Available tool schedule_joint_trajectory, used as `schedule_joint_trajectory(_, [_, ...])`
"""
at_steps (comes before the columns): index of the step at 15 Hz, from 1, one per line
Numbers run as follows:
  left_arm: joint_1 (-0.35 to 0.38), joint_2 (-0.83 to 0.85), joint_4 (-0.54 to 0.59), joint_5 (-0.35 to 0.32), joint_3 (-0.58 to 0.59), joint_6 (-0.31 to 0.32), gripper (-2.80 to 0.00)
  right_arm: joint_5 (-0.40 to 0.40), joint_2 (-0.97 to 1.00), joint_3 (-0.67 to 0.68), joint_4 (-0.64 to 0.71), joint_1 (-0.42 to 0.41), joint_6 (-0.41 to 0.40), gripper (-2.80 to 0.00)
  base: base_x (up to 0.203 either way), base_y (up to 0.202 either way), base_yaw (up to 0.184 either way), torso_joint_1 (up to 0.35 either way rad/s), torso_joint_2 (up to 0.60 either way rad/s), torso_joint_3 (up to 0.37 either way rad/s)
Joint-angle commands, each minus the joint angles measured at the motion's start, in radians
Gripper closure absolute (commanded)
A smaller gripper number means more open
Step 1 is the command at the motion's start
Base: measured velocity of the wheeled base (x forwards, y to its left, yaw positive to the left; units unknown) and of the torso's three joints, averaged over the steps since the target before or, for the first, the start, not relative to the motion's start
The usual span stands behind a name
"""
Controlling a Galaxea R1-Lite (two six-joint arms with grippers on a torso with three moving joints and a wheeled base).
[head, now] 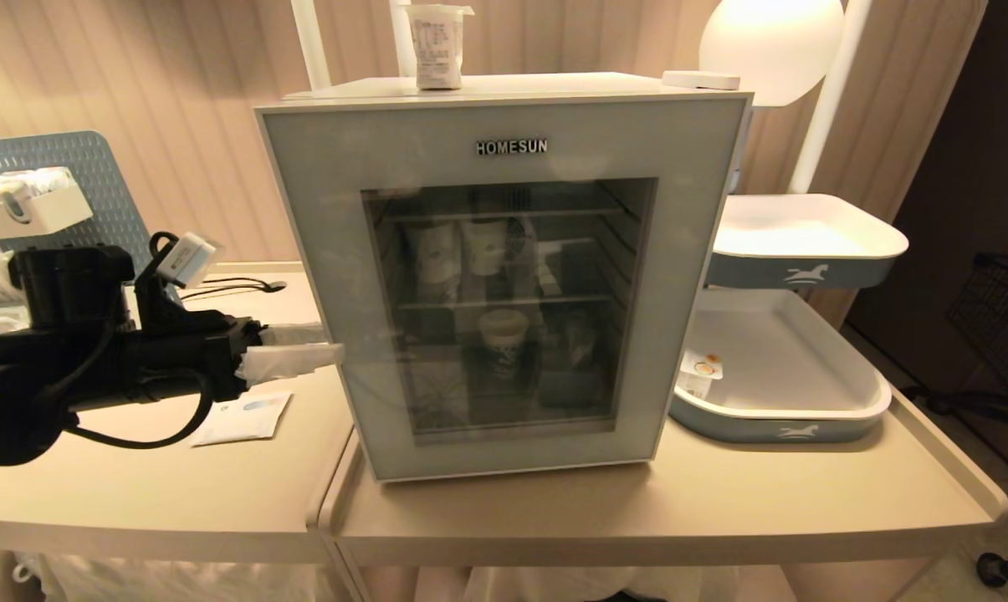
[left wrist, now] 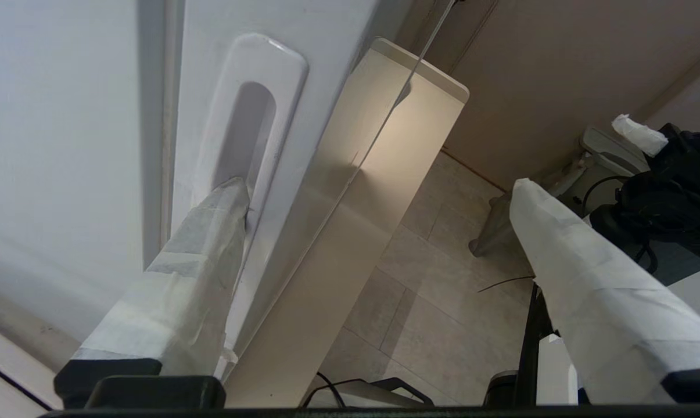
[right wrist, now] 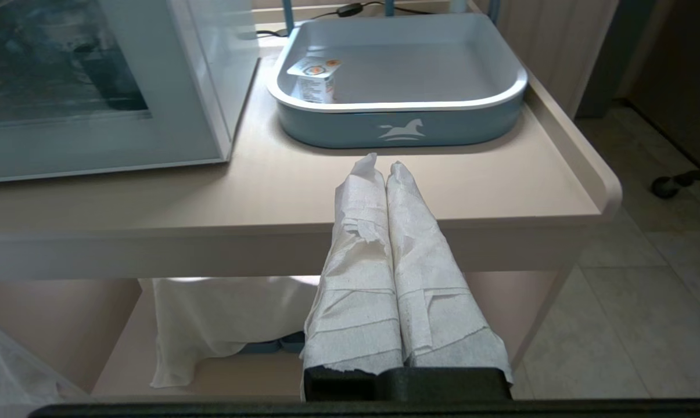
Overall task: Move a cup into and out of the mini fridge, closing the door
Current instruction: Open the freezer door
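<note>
The mini fridge stands on the beige table with its door shut; the door is a grey-blue frame around dark glass. On the fridge's top, near the front, the white cup stands upright. My left gripper is at the door's left edge and open. In the left wrist view one taped fingertip rests in the white recessed handle, while the other finger hangs free over the floor; nothing is between them. My right gripper is shut and empty, low in front of the table's edge.
Patterned paper cups sit on the wire shelves behind the glass. Right of the fridge, a blue tray holds a small orange-lidded tub, under a higher tray. A white packet lies on the left table.
</note>
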Motion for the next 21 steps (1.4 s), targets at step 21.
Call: schedule_joint_trajectory(21, [-0.179,-0.927,0.004,-0.144,0.411,-0.472,-2.8,0.001,0.001,0.0,0.0,0.0,0.0,0.0,0.0,0.0,0.0,0.0,0.0,0.0])
